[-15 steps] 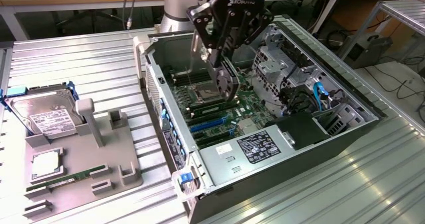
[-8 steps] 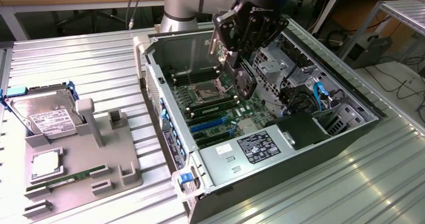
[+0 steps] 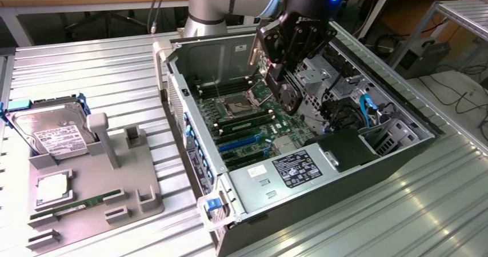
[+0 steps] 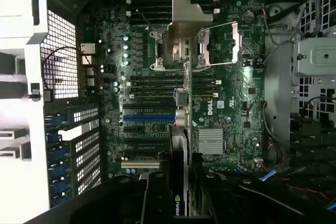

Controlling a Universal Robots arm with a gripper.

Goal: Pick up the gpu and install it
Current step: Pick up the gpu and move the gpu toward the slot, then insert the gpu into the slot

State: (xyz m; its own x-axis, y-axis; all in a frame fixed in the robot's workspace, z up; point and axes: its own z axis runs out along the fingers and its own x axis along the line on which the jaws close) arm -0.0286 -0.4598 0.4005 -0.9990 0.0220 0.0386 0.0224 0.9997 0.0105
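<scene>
Upper middle, the gripper [image 3: 284, 67] pinches the gpu [image 3: 288, 94] above the motherboard [image 3: 248, 120]. It looks thin, stiff and breakable; best held by its edges.

Tally: one open computer case [image 3: 305, 228], one motherboard [image 4: 236, 103]. One gpu [image 3: 284, 90], one hard drive [image 3: 55, 132], one loose memory stick [image 3: 80, 203], one processor chip [image 3: 52, 187]. One grey holder tray [image 3: 95, 177], one bench [image 3: 91, 74].

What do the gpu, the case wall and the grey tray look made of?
The gpu: matt black fan shroud with a printed logo, probably plastic. The case wall: bare grey sheet metal, judging by folded edges and dull sheen. The tray: matt grey plastic, most likely, given its chunky moulded posts.
</scene>
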